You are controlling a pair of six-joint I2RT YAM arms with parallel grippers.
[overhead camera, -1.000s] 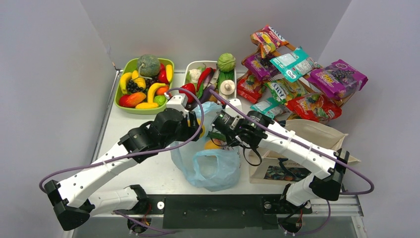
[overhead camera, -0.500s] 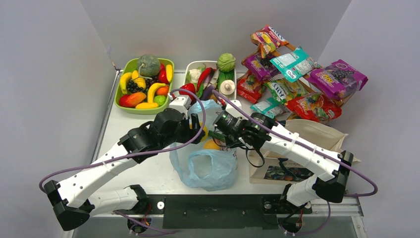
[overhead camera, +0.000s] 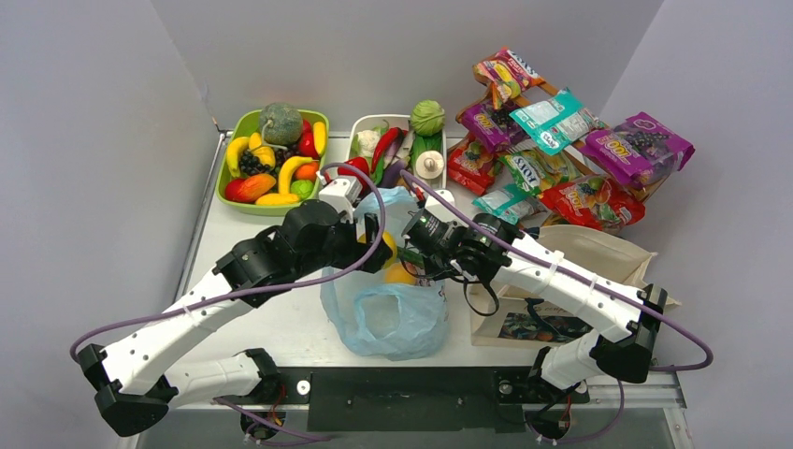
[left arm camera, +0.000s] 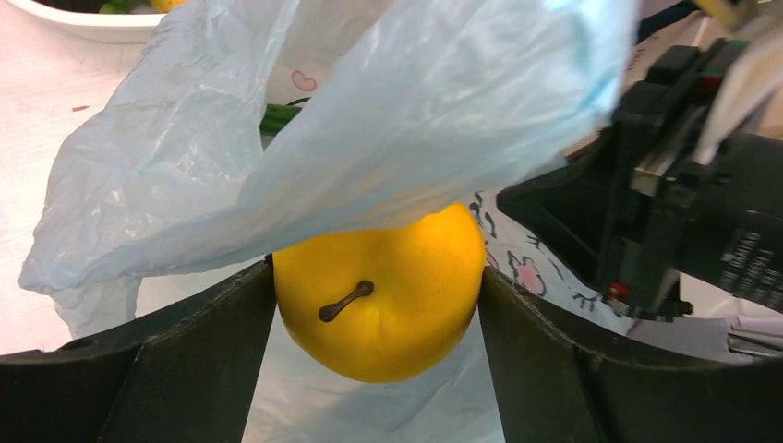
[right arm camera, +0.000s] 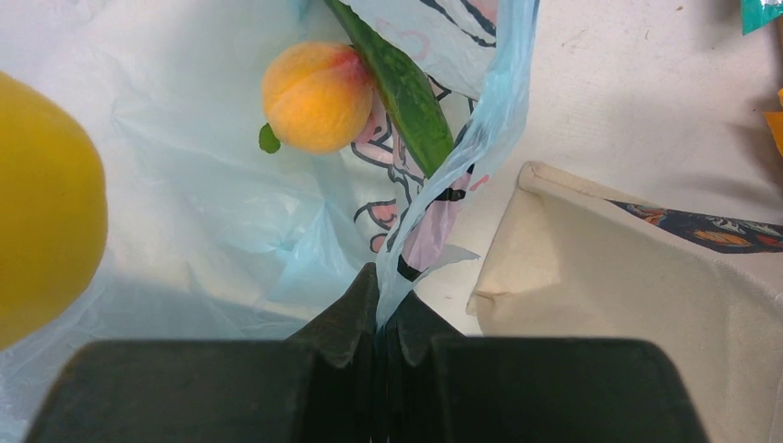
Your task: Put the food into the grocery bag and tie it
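A: Left wrist view – seeing left gripper [left arm camera: 377, 277] spread wide, pressing yellow fruit [left arm camera: 383, 314] from both sides, right at grocery bag [left arm camera: 369, 120] mouth
B: And right gripper [right arm camera: 386, 323]?
A: Pinched fully closed on bag rim, holding mouth up, with peach [right arm camera: 316, 96] already inside
B: Handling?
A: Looks smooth, rigid, light, probably rolls – best gripped across widest part; thin slippery film, so pinching gathered edge

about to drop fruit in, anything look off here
A flap of the blue grocery bag droops over the yellow fruit in the left claw, covering its top, so the mouth looks partly blocked. The right claw pinches the bag's edge.
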